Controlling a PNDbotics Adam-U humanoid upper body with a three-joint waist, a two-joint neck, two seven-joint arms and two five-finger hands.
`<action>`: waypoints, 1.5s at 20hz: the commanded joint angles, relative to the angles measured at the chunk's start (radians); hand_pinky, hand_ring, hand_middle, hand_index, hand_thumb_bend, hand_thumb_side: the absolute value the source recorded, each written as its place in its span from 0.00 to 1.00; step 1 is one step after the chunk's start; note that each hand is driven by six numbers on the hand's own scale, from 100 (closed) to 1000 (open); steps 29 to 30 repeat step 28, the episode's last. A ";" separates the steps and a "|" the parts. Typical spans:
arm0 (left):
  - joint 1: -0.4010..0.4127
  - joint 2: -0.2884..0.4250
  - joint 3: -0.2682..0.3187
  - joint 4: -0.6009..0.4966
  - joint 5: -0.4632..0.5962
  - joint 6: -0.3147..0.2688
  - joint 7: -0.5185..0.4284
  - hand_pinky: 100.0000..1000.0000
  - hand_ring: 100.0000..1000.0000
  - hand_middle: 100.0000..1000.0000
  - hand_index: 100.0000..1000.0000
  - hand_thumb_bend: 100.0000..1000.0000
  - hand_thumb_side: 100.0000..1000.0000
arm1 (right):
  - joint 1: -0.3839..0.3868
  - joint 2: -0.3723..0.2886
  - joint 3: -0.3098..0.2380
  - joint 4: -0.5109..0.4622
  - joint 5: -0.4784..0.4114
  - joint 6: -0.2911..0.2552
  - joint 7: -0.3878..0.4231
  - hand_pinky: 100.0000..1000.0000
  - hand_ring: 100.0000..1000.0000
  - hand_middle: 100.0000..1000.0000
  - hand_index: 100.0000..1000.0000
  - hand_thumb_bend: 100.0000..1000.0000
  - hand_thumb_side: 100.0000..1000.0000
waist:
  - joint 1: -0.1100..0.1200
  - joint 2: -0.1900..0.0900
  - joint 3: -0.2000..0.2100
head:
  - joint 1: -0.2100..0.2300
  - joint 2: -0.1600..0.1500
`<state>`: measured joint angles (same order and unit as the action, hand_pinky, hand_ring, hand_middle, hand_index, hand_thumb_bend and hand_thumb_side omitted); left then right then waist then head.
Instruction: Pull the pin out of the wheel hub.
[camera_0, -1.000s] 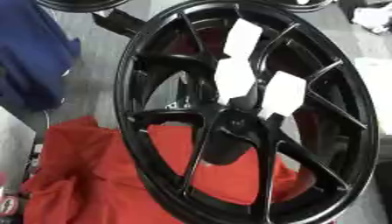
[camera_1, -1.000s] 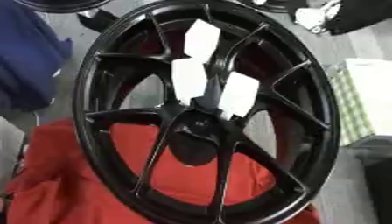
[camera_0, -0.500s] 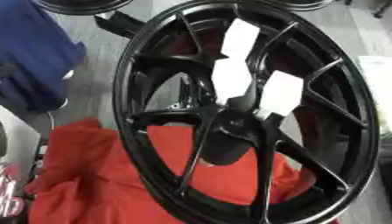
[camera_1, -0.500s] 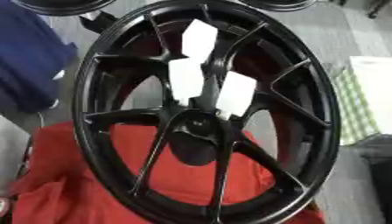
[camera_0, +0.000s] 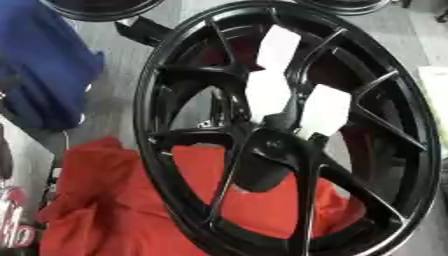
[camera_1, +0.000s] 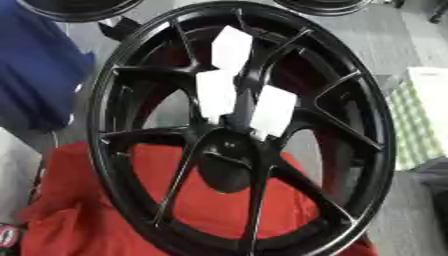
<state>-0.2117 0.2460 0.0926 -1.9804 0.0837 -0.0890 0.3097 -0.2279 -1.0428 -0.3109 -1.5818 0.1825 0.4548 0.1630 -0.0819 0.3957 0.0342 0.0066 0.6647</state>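
Observation:
A large black spoked wheel hub (camera_0: 175, 70) stands tilted, filling both views, its lower part resting on a red cloth (camera_0: 105, 210). Three white rectangular pieces stick out near its centre: one high on a spoke (camera_0: 278, 47), one in the middle (camera_0: 267, 92), one to the right (camera_0: 325, 111). The dark centre cap (camera_1: 226, 172) lies just below them. I cannot tell which piece is the pin. Neither of my hands shows in either view.
A blue fabric bundle (camera_0: 44, 75) lies at the left. Parts of other black wheels (camera_1: 79, 7) show along the top edge. A green-checked cloth (camera_1: 407, 125) sits at the right on the grey floor. A red-and-white object (camera_0: 13, 227) peeks in at the lower left.
The whole picture has shifted slightly, so the camera moved. The wheel and its three white pieces stand as before.

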 joint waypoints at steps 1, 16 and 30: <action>-0.008 0.003 0.007 -0.020 -0.001 -0.004 0.001 0.72 0.84 0.72 0.89 0.26 0.56 | -0.010 -0.027 -0.031 -0.019 0.032 -0.001 0.035 0.91 1.00 1.00 1.00 0.00 0.00 | 0.002 -0.017 -0.001 | -0.002 -0.013; -0.008 0.000 0.005 -0.020 -0.002 -0.004 -0.005 0.72 0.84 0.72 0.88 0.26 0.56 | -0.037 -0.013 -0.034 -0.073 -0.039 0.132 -0.226 0.80 0.88 0.91 0.86 0.00 0.64 | 0.004 -0.023 -0.001 | -0.007 -0.016; -0.010 -0.004 -0.003 -0.020 0.000 -0.004 -0.017 0.72 0.84 0.71 0.88 0.26 0.56 | -0.099 -0.022 0.122 -0.414 -0.228 -0.017 -0.320 0.73 0.75 0.69 0.82 0.00 0.50 | 0.008 -0.025 0.015 | -0.025 -0.018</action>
